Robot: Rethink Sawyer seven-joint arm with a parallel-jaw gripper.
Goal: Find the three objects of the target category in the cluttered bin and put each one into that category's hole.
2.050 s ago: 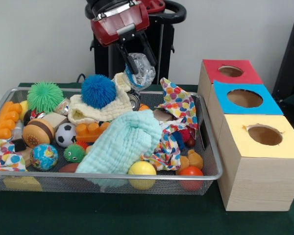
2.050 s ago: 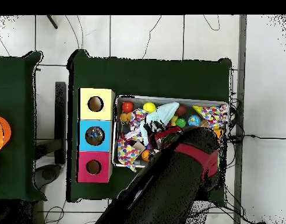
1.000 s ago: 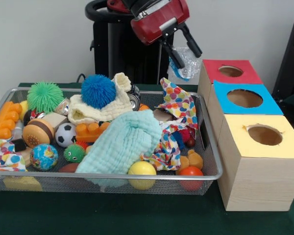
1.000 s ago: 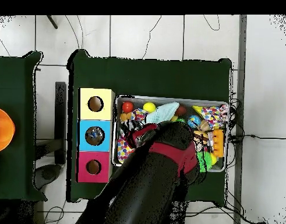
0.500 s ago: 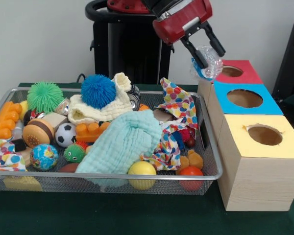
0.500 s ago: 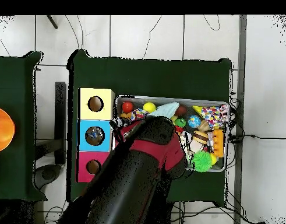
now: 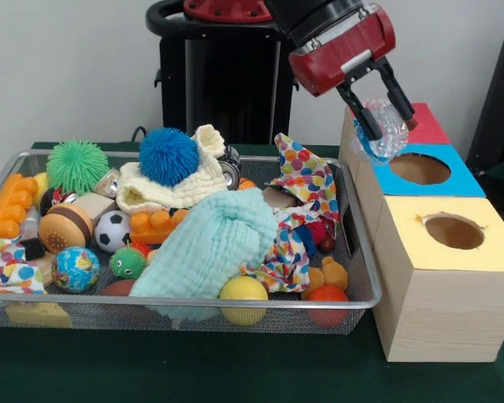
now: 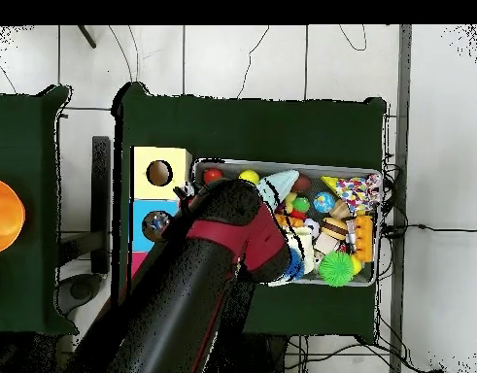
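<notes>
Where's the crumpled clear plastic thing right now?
In the front view, the crumpled clear plastic object is held in the robot's hand, up in the air right of the wire basket, over the blue-topped box.

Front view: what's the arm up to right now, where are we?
The gripper is shut on a crumpled clear plastic item, held in the air at the back of the blue-topped box, partly hiding the red-topped box behind it. It has not been dropped. The wire bin is full of balls, cloths and toys. In the overhead view the arm covers the boxes' near side.

The gripper hangs tilted from the red arm, fingers clamped
</notes>
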